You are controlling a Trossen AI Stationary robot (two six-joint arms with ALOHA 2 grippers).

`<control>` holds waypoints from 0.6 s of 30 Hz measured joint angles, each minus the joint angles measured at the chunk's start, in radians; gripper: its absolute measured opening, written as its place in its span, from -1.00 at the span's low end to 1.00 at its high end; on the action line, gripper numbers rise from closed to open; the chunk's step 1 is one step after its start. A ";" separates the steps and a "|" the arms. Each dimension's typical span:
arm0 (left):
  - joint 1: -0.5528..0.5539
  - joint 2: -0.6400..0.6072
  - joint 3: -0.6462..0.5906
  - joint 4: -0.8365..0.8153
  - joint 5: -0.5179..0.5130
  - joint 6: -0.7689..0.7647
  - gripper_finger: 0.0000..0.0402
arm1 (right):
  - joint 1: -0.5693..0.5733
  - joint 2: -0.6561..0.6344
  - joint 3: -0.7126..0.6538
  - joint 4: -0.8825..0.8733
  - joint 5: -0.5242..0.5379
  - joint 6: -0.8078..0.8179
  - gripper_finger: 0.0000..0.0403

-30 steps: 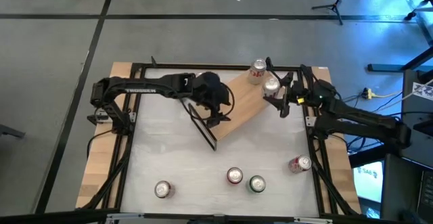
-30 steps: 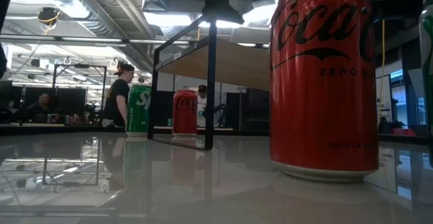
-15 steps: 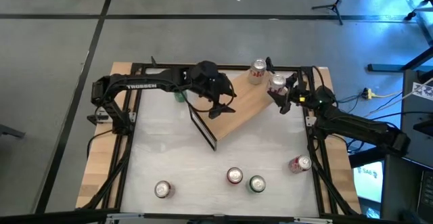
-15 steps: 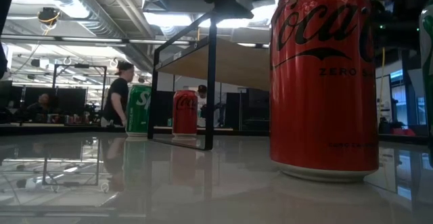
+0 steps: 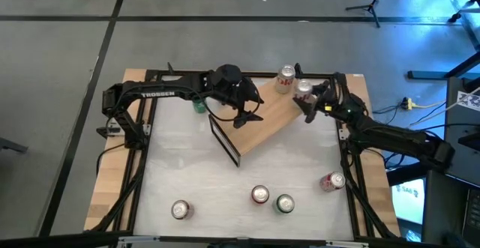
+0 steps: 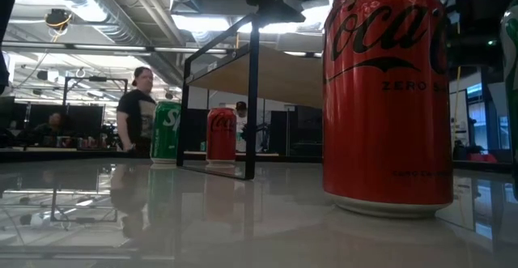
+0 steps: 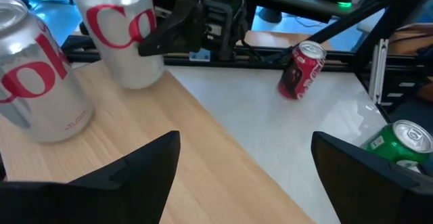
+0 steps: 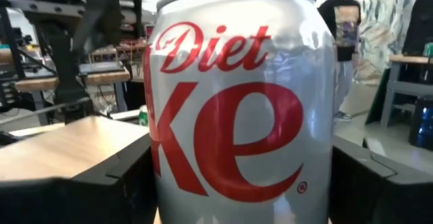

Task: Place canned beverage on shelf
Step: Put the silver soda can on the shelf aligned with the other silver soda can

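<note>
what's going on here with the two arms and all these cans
The right gripper holds a silver Diet Coke can at the far right end of the wooden shelf, beside another silver can already standing there. The left gripper hovers open over the shelf's middle. More cans wait on the table, including a red one near the front.

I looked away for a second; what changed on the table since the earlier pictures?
The right hand carried its Diet Coke can farther back along the shelf, toward the other Diet Coke can. The left hand, open, drifted back too. The table's loose cans stayed put.
</note>
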 joint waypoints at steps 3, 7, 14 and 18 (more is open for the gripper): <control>0.000 0.000 0.000 -0.001 0.000 -0.004 0.61 | 0.000 0.033 0.000 0.018 -0.001 0.004 0.51; 0.000 0.000 0.000 -0.002 0.000 -0.022 0.61 | 0.000 0.060 0.000 0.054 0.000 0.004 0.51; -0.001 0.000 0.000 -0.002 0.000 -0.022 0.61 | 0.000 0.074 0.002 0.034 0.000 0.003 0.51; -0.001 0.000 0.000 -0.002 -0.001 -0.022 0.61 | 0.001 0.074 0.002 0.028 0.008 0.002 0.51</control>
